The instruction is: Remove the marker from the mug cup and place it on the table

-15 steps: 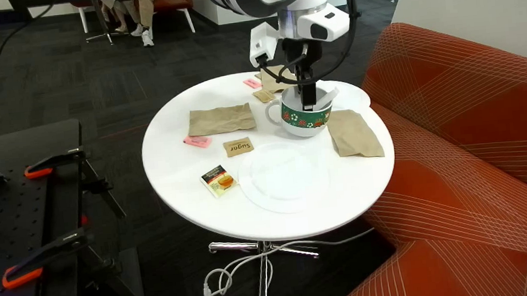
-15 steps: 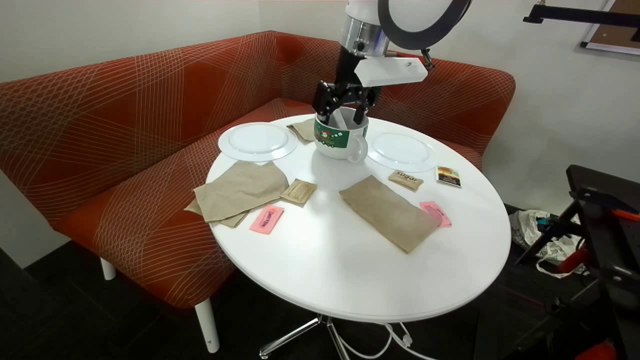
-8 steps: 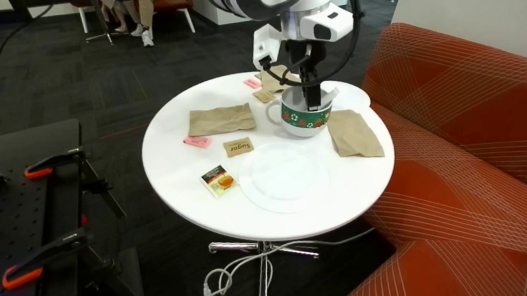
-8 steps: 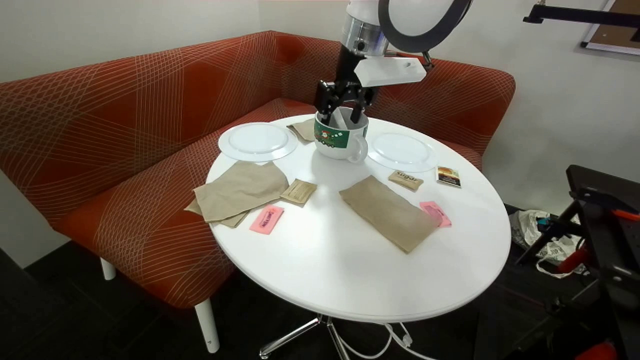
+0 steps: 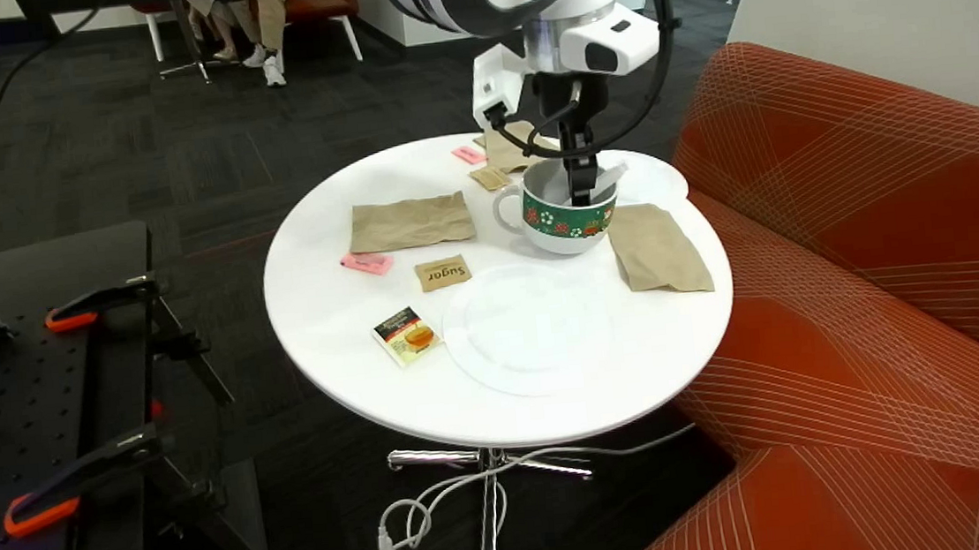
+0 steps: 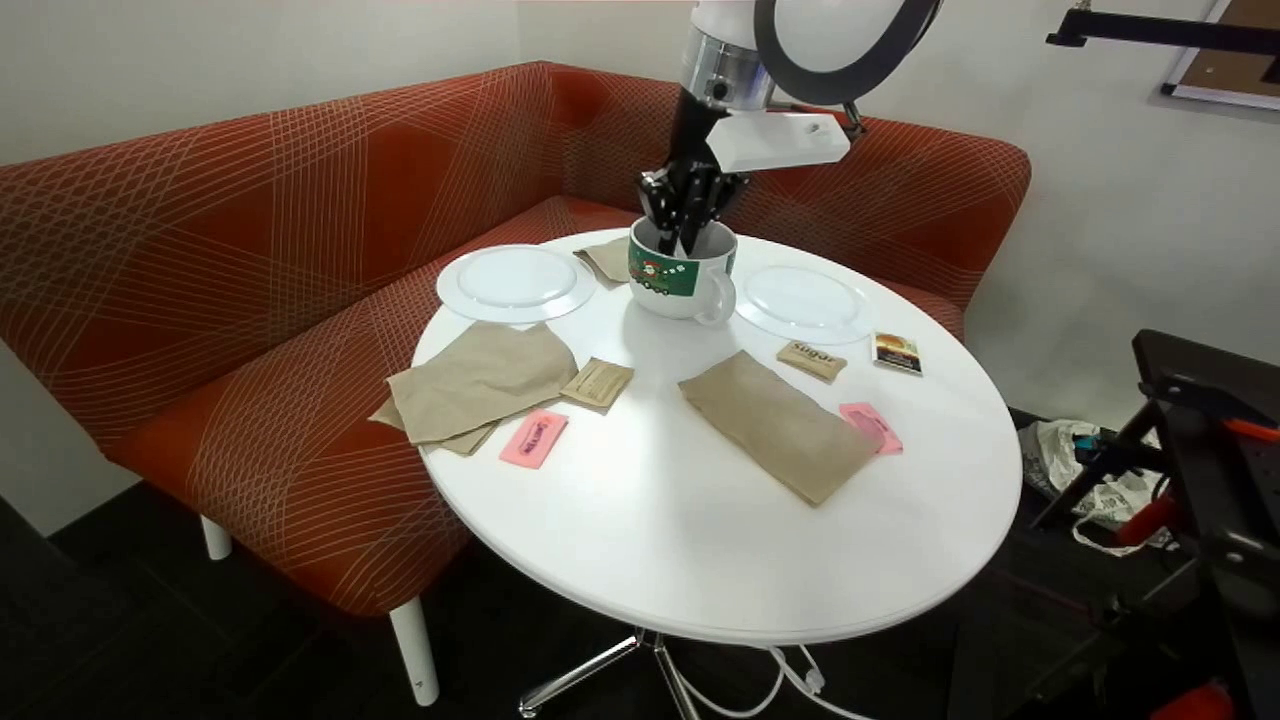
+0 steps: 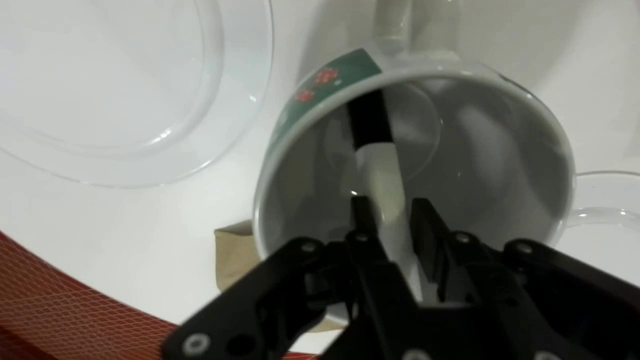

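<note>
The marker (image 7: 382, 175), a slim stick with a black end and a white body, leans inside the mug cup (image 5: 569, 225). Its white end (image 5: 612, 178) pokes above the rim. The mug is white and squat, with a green patterned band and a handle; it stands upright on the round white table (image 5: 332, 200). From above, my gripper (image 7: 391, 205) reaches down into the mug, its narrow jaws shut around the marker's white body. In an exterior view the gripper (image 6: 680, 238) covers most of the marker.
A clear plate (image 5: 530, 329) and another plate (image 6: 515, 283) flank the mug. Brown napkins (image 6: 775, 425), sugar packets (image 5: 443, 273), pink packets (image 6: 534, 438) and a tea packet (image 5: 407, 335) lie around. A red sofa (image 6: 350, 350) borders the table.
The fingers have come together from wide apart to either side of the marker. In an exterior view the gripper has shifted slightly right inside the mug. The mug has stayed put.
</note>
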